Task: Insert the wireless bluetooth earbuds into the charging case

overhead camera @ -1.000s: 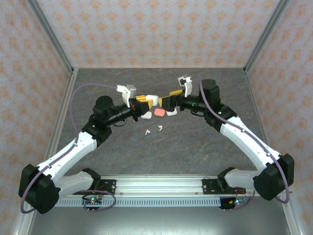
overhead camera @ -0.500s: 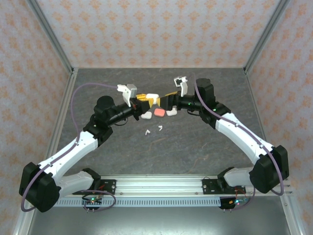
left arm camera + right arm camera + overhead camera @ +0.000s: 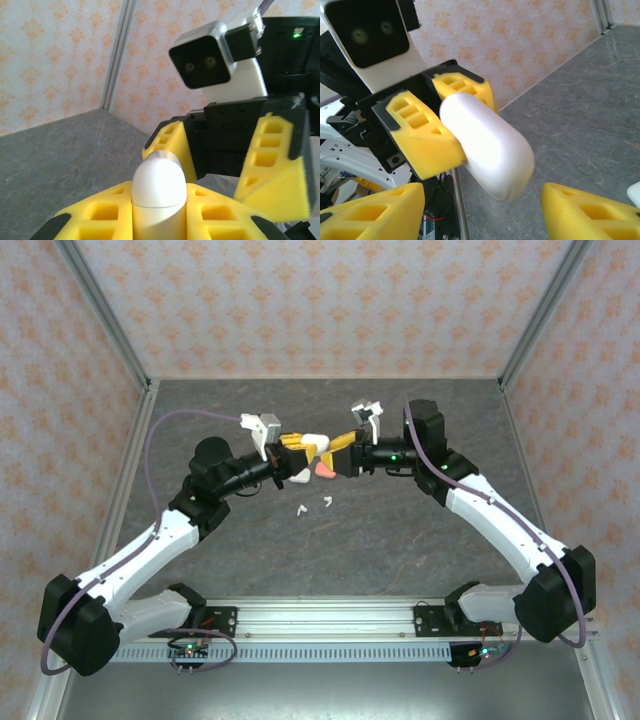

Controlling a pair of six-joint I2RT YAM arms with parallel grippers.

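Note:
My left gripper [image 3: 298, 444] is shut on a white charging case [image 3: 316, 443], held above the table. In the left wrist view the charging case [image 3: 159, 175] stands upright, lid closed, between the yellow pads [image 3: 90, 215] of the left gripper [image 3: 160, 194]. My right gripper [image 3: 338, 452] faces it. In the right wrist view the right gripper [image 3: 482, 215] stands open on either side of the charging case's [image 3: 487, 147] rounded end, its pads apart from it. Two white earbuds [image 3: 299, 509] [image 3: 327, 502] lie on the table below the grippers.
A salmon-pink case [image 3: 325, 470] and another white case [image 3: 300, 476] lie on the grey table [image 3: 400, 540] under the grippers. Patterned walls [image 3: 320, 310] and metal posts [image 3: 105, 315] enclose the table. Open surface lies in front of the earbuds.
The right gripper has moved left up to the held case and its jaws have narrowed around the case's end. The left gripper keeps its grip and has barely moved.

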